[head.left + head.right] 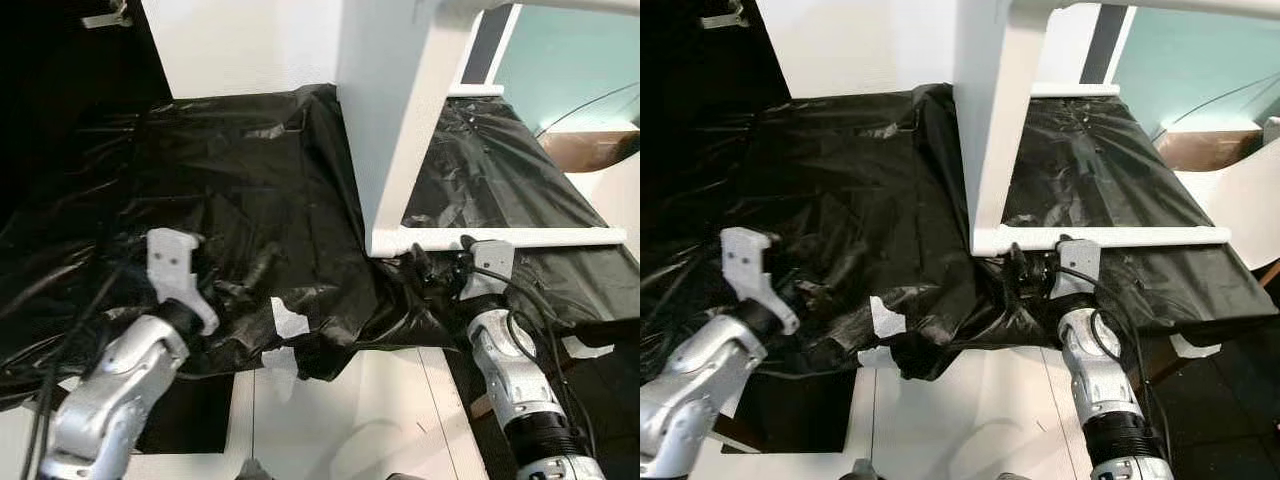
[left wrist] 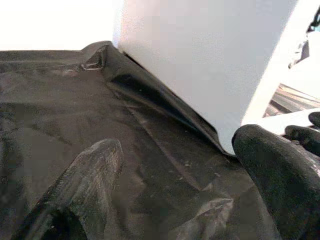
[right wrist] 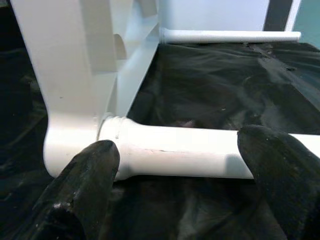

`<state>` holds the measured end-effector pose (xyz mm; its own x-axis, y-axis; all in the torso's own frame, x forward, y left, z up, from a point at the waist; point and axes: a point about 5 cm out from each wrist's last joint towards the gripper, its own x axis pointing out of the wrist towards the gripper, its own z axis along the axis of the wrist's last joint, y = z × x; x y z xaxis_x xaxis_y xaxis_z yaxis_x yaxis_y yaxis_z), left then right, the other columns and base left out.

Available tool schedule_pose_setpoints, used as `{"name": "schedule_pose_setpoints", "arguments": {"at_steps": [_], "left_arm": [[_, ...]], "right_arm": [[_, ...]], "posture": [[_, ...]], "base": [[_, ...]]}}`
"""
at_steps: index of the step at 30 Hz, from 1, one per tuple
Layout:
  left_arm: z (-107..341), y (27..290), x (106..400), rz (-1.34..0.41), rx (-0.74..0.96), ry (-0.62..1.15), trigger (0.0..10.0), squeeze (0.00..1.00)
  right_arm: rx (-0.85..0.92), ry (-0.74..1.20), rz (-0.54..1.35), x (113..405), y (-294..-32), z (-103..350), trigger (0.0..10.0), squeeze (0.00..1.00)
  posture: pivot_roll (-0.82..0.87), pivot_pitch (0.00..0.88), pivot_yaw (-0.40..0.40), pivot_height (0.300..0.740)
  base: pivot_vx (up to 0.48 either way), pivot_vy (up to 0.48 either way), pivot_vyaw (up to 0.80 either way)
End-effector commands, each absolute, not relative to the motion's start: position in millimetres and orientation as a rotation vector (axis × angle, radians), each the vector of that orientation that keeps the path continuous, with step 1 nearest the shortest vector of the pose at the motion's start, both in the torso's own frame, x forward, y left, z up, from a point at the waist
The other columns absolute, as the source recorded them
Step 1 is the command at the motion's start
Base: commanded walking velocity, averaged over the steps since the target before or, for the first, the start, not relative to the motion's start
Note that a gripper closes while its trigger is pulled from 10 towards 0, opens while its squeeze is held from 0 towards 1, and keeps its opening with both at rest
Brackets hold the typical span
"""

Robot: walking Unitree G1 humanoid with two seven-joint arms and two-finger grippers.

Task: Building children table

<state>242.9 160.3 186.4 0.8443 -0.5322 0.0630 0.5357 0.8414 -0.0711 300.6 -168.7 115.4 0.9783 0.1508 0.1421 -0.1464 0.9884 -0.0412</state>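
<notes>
Our left pincer (image 2: 175,185) is hovering open over the black sheet (image 1: 230,200), well above it, a good way left of the white table (image 1: 390,120) panel and not touching it. The table is lying on its side on the sheet, its panel standing up with a round leg (image 3: 185,157) running off to the right. Our right pincer (image 3: 177,182) is sitting right at that leg, fingers (image 3: 85,175) spread along its length, not clamping it.

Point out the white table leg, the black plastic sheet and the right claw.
white table leg (image 3: 185,160), right wrist view, middle of its round shaft
black plastic sheet (image 1: 230,190), left eye view, flat middle
right claw (image 3: 175,165), right wrist view, between fingertips
</notes>
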Motion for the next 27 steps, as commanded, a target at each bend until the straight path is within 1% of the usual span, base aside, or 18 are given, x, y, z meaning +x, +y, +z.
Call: {"name": "schedule_pose_setpoints", "arguments": {"at_steps": [1,4,5,10,15,19,23,27], "left_arm": [[184.9,155.1,241.8,-0.64,-0.066,-0.043,10.0,0.0],[184.9,153.0,243.5,-0.644,-0.053,-0.049,10.0,0.0],[184.6,151.3,241.6,-0.65,-0.028,-0.045,10.0,0.0],[184.1,143.8,237.5,-0.672,0.019,-0.045,10.0,0.0],[184.9,143.6,237.1,-0.675,0.032,-0.051,10.0,0.0],[185.2,146.1,236.5,-0.668,0.039,-0.049,10.0,0.0],[185.3,149.4,236.0,-0.66,0.05,-0.044,10.0,0.0],[186.1,151.5,235.7,-0.658,0.061,-0.043,10.0,0.0]], "right_arm": [[-0.029,-0.144,0.171,302.8,-167.4,117.6,10.0,0.0],[-0.012,-0.141,0.29,306.1,-150.8,121.1,10.0,0.0],[-0.009,-0.139,0.338,307.6,-140.6,121.8,10.0,0.0],[-0.008,-0.172,0.363,322.8,-126.5,131.7,10.0,0.0],[0.03,-0.216,0.305,340.7,-106.2,145.9,10.0,0.0],[0.031,-0.22,0.189,351.3,-93.3,148.0,10.0,0.0],[0.046,-0.208,0.068,365.2,-90.6,152.7,10.0,0.0],[0.06,-0.187,0.006,375.2,-90.1,158.2,10.0,0.0]], "posture": [[0.05,0.051,-0.007,0.74],[0.06,0.046,-0.006,0.74],[0.06,0.045,-0.008,0.74],[0.08,0.034,-0.012,0.74],[0.1,0.023,-0.016,0.74],[0.11,0.025,-0.01,0.74],[0.11,0.027,-0.002,0.74],[0.12,0.029,0.005,0.74]], "base": [[0.0,0.0,0.0],[0.0,0.0,0.0],[0.0,0.0,0.0],[0.0,0.0,0.0],[0.0,0.0,0.0],[0.0,0.0,0.0],[0.0,0.0,0.0],[0.0,0.0,0.0]]}}
